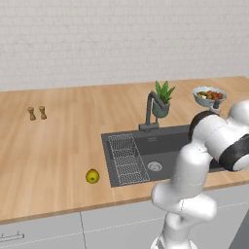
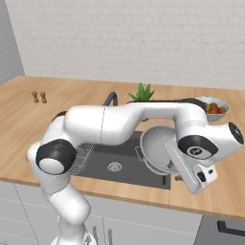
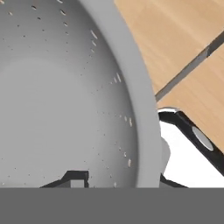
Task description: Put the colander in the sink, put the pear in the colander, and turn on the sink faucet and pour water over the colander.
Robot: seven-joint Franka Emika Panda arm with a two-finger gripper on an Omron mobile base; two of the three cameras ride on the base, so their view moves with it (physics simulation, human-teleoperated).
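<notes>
The colander (image 2: 158, 146) is a light grey perforated metal bowl, tilted on edge above the right end of the sink (image 2: 119, 155). My gripper (image 2: 174, 174) is shut on its rim at the right side. In the hand view the colander (image 3: 57, 96) takes up most of the picture, and the gripper (image 3: 127, 177) straddles the rim with one fingertip (image 3: 74, 177) inside the bowl. The yellow-green pear (image 1: 92, 176) lies on the wooden counter left of the sink (image 1: 160, 146). The dark faucet (image 1: 151, 109) stands behind the basin, with no water running.
A green potted plant (image 1: 163, 99) stands beside the faucet, and a pale bowl of red and orange fruit (image 1: 209, 96) sits to its right. Two small shakers (image 1: 37, 113) stand far left. A wire rack (image 1: 125, 158) occupies the sink's left part, beside the drain (image 1: 154, 166).
</notes>
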